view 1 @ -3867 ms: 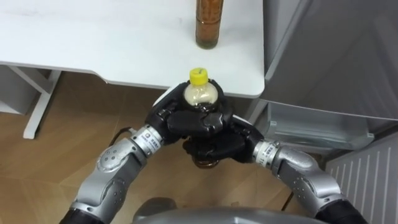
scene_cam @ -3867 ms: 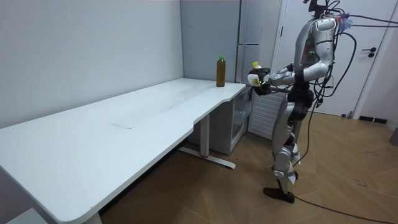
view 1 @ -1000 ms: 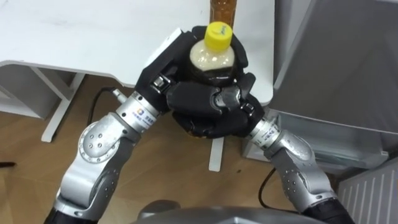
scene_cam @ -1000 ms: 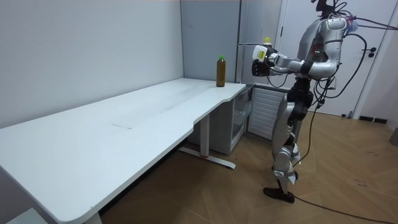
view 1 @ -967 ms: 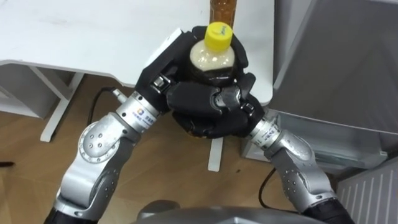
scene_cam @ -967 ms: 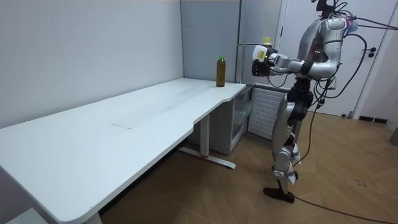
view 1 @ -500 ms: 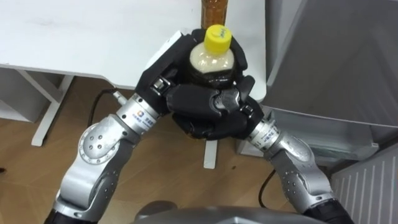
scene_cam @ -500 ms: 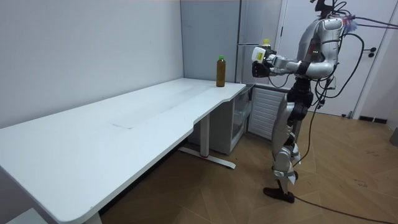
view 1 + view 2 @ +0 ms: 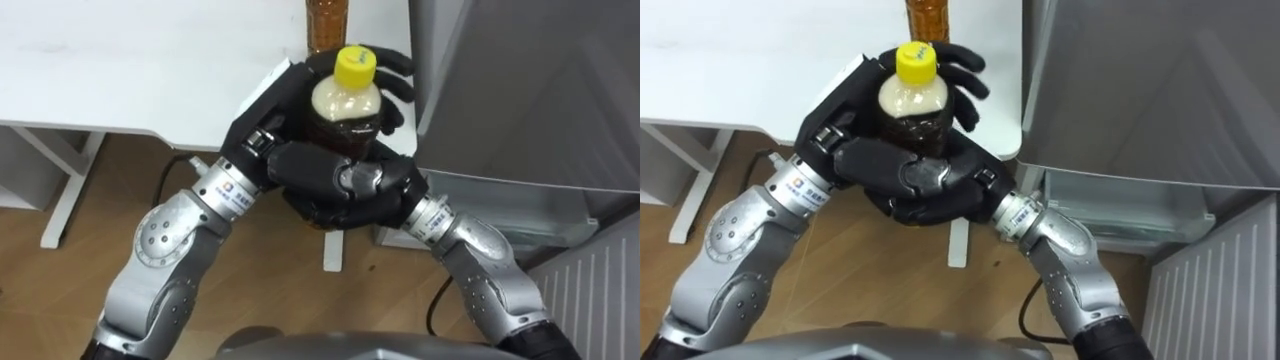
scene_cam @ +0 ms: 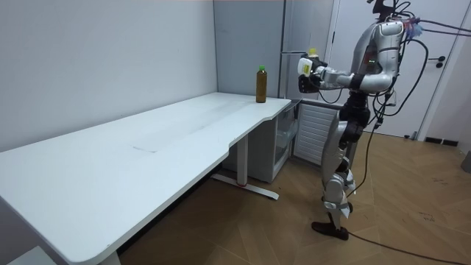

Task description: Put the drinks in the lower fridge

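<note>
I hold a drink bottle [image 9: 346, 104] with a yellow cap and pale foam over dark liquid upright in front of my chest. My right hand [image 9: 345, 185] is curled round its lower half. My left hand [image 9: 270, 115] cups it from the left and behind, with its fingers [image 9: 392, 62] spread loosely past the cap's right side. A second, amber bottle [image 9: 327, 22] stands on the white table [image 9: 150, 60] just beyond. In the room view I stand at the table's end, facing the table, with the held bottle [image 10: 307, 65] raised.
The grey fridge [image 9: 520, 90] fills the right side, and its lower compartment [image 9: 500, 215] lies just past the table's corner. A white table leg [image 9: 332, 250] stands below my hands. Wooden floor [image 9: 60, 280] spreads to the left.
Over four seconds both hands have lifted the bottle from waist to chest height. In the last half second the left hand's fingers have loosened and spread off the bottle's shoulder. The view drifted right.
</note>
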Robot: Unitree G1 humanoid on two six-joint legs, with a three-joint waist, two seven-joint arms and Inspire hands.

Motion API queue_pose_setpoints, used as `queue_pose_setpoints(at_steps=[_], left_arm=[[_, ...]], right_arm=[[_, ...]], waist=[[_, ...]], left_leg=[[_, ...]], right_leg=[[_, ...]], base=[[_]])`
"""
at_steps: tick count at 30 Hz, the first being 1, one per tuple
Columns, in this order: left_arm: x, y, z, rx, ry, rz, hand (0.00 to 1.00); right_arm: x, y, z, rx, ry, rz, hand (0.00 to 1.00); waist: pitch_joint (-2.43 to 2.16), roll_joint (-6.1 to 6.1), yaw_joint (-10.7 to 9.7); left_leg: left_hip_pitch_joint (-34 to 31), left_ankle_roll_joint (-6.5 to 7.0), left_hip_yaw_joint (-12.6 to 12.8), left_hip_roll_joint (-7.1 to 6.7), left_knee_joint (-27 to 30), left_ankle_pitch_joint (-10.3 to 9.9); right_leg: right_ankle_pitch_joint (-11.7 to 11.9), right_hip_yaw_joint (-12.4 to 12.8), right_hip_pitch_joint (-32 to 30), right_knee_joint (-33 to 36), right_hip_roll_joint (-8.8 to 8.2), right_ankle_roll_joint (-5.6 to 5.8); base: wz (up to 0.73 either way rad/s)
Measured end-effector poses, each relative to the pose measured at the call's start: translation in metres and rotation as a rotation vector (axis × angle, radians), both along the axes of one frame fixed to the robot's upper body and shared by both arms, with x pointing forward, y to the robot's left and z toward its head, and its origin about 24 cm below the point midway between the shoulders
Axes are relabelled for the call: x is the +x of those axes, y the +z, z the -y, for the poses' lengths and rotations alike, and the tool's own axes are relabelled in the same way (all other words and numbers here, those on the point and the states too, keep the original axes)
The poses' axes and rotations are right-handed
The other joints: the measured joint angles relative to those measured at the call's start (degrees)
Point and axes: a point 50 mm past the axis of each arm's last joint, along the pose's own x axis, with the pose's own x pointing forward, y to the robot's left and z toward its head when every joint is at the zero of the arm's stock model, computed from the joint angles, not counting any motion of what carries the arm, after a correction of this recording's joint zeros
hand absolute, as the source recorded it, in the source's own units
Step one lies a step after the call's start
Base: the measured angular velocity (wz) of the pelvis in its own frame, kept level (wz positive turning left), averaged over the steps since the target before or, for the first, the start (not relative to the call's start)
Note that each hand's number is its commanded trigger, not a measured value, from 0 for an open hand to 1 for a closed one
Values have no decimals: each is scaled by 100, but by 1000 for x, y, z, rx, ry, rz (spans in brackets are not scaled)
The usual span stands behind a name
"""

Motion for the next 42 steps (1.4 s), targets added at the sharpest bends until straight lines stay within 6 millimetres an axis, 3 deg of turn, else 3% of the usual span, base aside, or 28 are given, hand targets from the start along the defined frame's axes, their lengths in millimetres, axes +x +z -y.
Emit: queue_pose_setpoints(at_steps=[2, 6, 15, 20, 28, 35, 42], left_arm=[[0, 1, 0, -6, 10, 3, 0], [1, 2, 1, -18, 21, 10, 0], [1, 4, -1, -33, 49, 23, 0], [7, 33, -36, -100, 293, 208, 0], [8, 44, -58, -139, 481, 243, 0], [-4, 73, -104, -183, 805, 416, 0], [-25, 85, -146, -115, 1185, 512, 0]], right_arm=[[0, 0, 0, 2, -1, -1, 100], [0, 0, -1, 9, -6, -3, 100], [-4, -2, 0, 16, -14, -16, 100], [-23, -17, 19, -45, -30, -99, 100], [-25, -21, 36, -89, -76, -120, 100], [-40, -25, 50, -104, -140, -159, 100], [-57, -29, 62, -143, -182, -184, 100]], waist=[[-30, -47, 19], [-40, -67, 62], [27, 65, 92], [30, 119, 113], [28, 122, 353], [15, 104, 660], [-22, 172, 969]], left_leg=[[6, 0, 7, 0, 1, 0], [24, 0, 16, 3, -1, 0], [10, 0, -3, 6, 0, 0], [71, -2, 15, -2, -86, 6], [92, -4, 28, -1, -112, 7], [211, -5, -5, -19, -207, 8], [203, -5, -45, -28, -168, 7]], right_leg=[[0, 2, 5, -8, 0, 0], [2, 8, 11, -10, -1, 0], [4, -7, 33, -8, 3, -3], [2, 1, 30, -14, -5, 0], [0, 18, 25, -19, -2, 3], [-7, -22, 155, -33, -12, 15], [-7, -81, 197, -125, -8, 15]], base=[[0], [0], [0], [-1], [-2], [3], [2]])
